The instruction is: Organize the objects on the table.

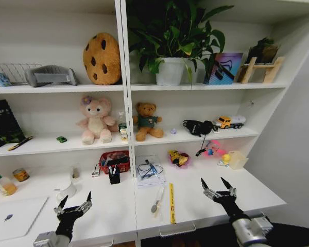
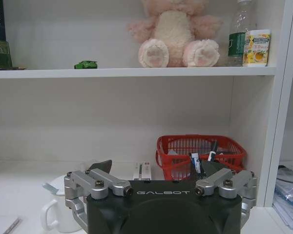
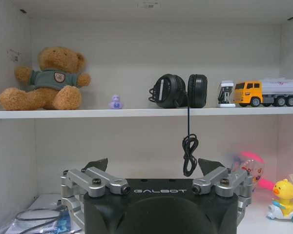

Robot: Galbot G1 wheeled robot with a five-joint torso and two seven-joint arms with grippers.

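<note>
Looking down from the head camera, you have both claws low in the frame above the long white desk, neither touching anything. Your left gripper sits at the lower left with its black fingers spread apart and nothing between them; your right gripper sits at the lower right, likewise spread and empty. The slim silver laptop lies closed at the far lower left of the frame, just beside the left gripper. Above it, on the first shelf, the tiny green toy car stands left of a pink plush bunny; you see the same car in the left wrist view at the upper left, on the shelf edge. A red mesh basket stands near the middle of the desk, also showing at the lower right of the left wrist view, with a white mug near the left claw. A yellow ruler lies lengthwise between the two claws, closer to the right one. In the right wrist view, black headphones rest on the shelf at the centre, their cord hanging down.
</note>
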